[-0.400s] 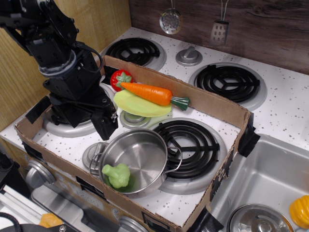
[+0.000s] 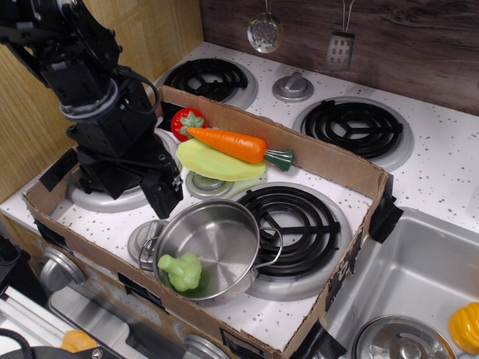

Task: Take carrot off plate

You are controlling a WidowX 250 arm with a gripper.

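Note:
The orange carrot [image 2: 228, 144] lies across the light yellow-green plate [image 2: 209, 164] at the back of the cardboard tray, its dark green stem end [image 2: 281, 159] pointing right. My black gripper [image 2: 162, 196] hangs to the left of the plate, above the stove top and clear of the carrot. It holds nothing. Its fingertips point down and merge into one dark shape, so I cannot tell whether they are open or shut.
A red tomato toy [image 2: 187, 122] sits behind the plate's left end. A steel pot [image 2: 213, 239] with a green broccoli toy [image 2: 181, 271] stands in front. Cardboard walls [image 2: 329, 157] ring the stove top. A sink [image 2: 419, 284] lies at the right.
The arm has shifted very slightly to the left. The carrot, plate and pot have not moved.

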